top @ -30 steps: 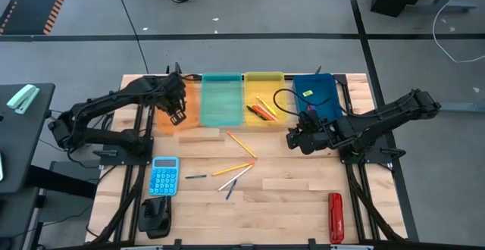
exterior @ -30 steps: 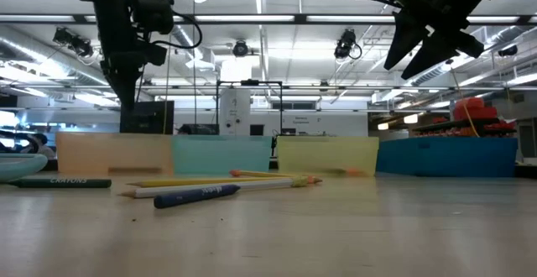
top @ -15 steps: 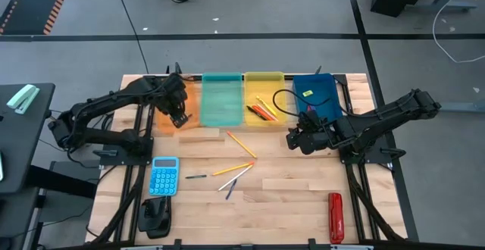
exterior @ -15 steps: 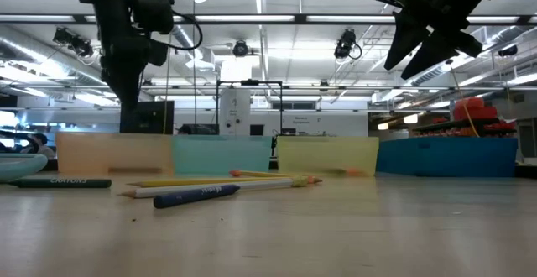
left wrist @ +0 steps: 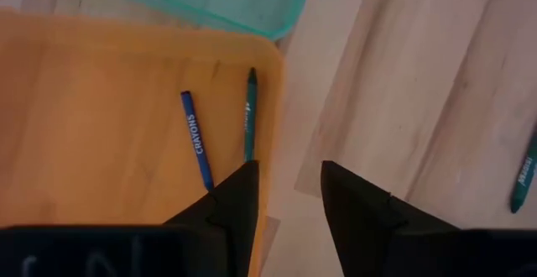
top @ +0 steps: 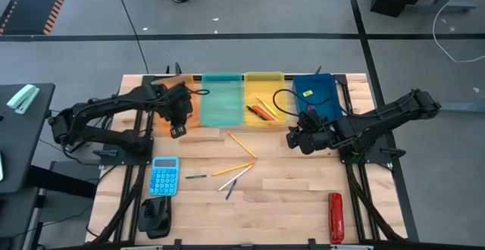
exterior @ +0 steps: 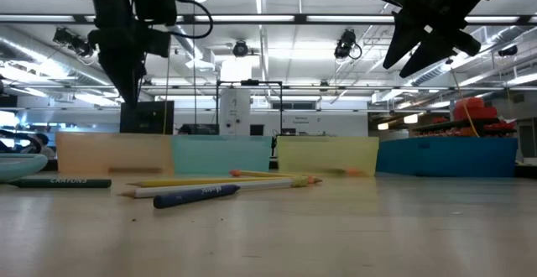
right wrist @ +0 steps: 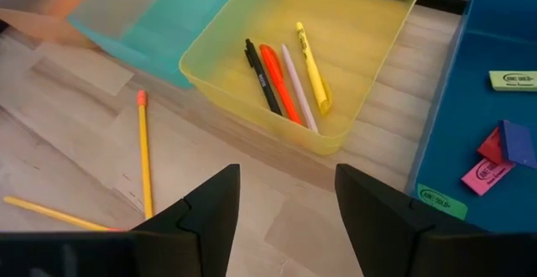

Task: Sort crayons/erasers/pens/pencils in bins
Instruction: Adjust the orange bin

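Note:
My left gripper [left wrist: 289,206] is open with nothing between its fingers. It hangs above the near right corner of the orange bin [left wrist: 101,126], pointing steeply down. A blue crayon [left wrist: 198,139] and a green crayon [left wrist: 249,114] lie flat on that bin's floor. My right gripper [right wrist: 285,214] is also open and holds nothing; it hovers over the table in front of the yellow bin [right wrist: 369,25] and the dark blue bin [right wrist: 470,109]. Several pens [right wrist: 281,80] lie in the yellow bin and several erasers [right wrist: 495,155] in the blue one. Pencils [top: 241,145] and two dark crayons [top: 196,176] lie loose on the table's middle.
The teal bin [top: 221,98] stands between the orange and yellow ones. A light-blue calculator [top: 164,176] and a black tool [top: 155,216] sit at the near left, and a red tool [top: 335,217] at the near right. Bare wood lies between the loose sticks and the near edge.
My left gripper has drifted from over the orange bin toward the table's near edge, to the bin's near right corner, and its wrist has rolled a little. My right arm has kept still.

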